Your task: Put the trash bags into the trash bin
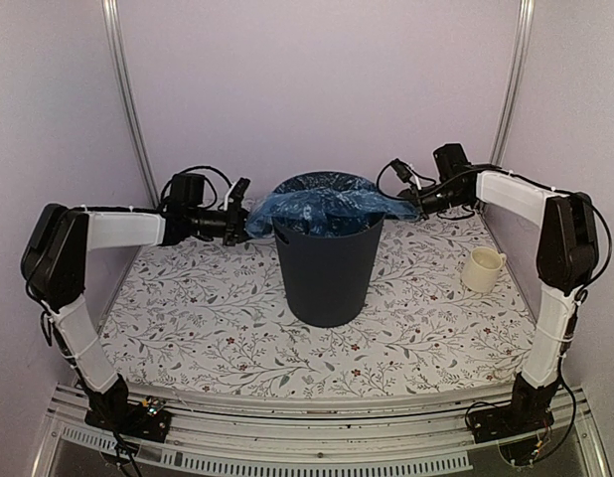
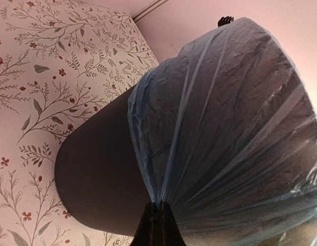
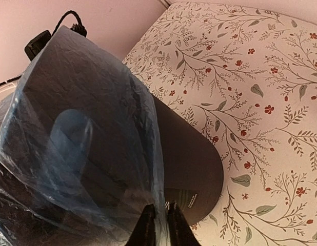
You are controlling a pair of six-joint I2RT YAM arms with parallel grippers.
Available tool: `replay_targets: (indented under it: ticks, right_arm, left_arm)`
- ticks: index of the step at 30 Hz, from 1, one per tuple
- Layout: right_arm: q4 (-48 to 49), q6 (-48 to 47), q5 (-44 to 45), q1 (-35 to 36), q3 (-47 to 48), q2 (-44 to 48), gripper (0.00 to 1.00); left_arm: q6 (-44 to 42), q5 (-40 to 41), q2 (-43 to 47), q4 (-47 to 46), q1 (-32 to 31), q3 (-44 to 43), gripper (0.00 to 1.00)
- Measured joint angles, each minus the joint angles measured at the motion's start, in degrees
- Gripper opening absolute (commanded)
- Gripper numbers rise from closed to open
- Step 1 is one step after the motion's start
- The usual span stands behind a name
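Left gripper (image 2: 158, 214): jaws closed on a gathered pleat of the trash bag (image 2: 225, 128), which fans out from the tips over the rim of the trash bin (image 2: 94, 174). Right gripper (image 3: 159, 215): jaws narrow, with the bag's edge running into the slit; whether it is clamped cannot be told. The bin stands upright at the middle of the table (image 1: 188, 308), between both grippers. Each forearm lies level at rim height, elbow raised outboard.
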State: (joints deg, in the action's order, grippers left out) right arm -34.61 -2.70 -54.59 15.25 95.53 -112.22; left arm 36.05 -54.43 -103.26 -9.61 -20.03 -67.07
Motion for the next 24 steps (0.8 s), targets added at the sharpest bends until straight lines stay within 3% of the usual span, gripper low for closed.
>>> replay_targets:
  ticks: [4,8,15,21,24]
  right_arm:
    - [0.02,-1.03,-0.11,-0.07,-1.25,1.92,0.37]
    - [0.11,-1.86,-0.04,-1.01,-1.77,5.73,0.44]
    - [0.42,-2.8,-0.28,-6.6,-1.73,12.5,0.44]
    - [-1.27,-8.09,-6.73,-9.31,-0.55,14.34,0.67]
    - [-4.42,-13.35,-12.41,-8.85,1.22,14.38,0.71]
  left_arm:
    - [-1.92,1.05,2.62,3.1,0.5,1.16,0.17]
    - [-4.24,2.69,6.54,7.1,2.45,1.44,0.38]
    - [-7.54,5.77,12.35,11.52,8.02,1.46,0.5]
    - [-12.31,3.96,16.83,12.5,8.74,0.79,0.64]
    - [-15.61,1.49,19.63,12.48,7.61,-0.39,0.65]
